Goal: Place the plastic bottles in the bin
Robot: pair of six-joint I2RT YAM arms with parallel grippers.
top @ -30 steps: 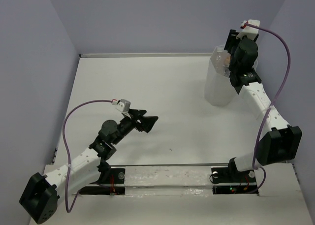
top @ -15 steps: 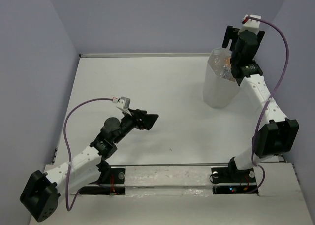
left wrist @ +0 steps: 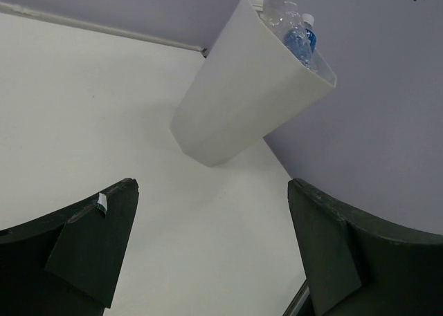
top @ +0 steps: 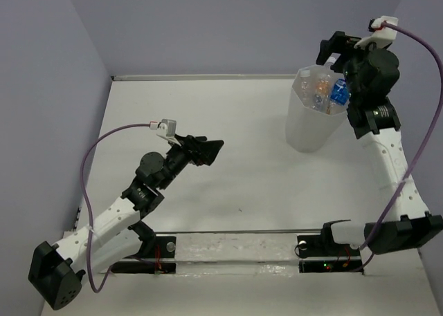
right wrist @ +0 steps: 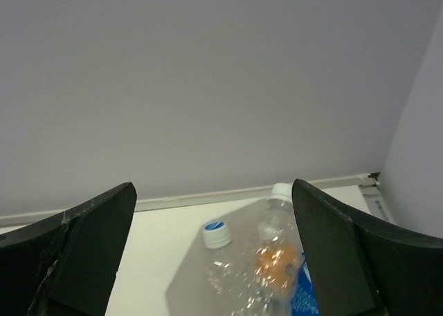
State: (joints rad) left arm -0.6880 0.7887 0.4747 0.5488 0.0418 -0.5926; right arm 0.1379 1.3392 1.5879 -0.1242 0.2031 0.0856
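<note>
**Plastic bottles (top: 325, 91) lie in the bin (top: 308, 131), both jaws released**

We see the white bin at the table's (top: 228, 115) 2 o'clock corner. Our right gripper (top: 337, 52) hangs above its rim, spread wide and empty. Our left gripper (top: 206, 150), toward 9 o'clock, gapes too, grasping nothing.

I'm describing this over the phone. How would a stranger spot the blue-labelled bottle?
Find the tall white bin at the table's far right corner. Among the bottles inside it, the blue-labelled bottle sits by the right rim. Its bright blue label stands out; the others look clear or orange.
</note>
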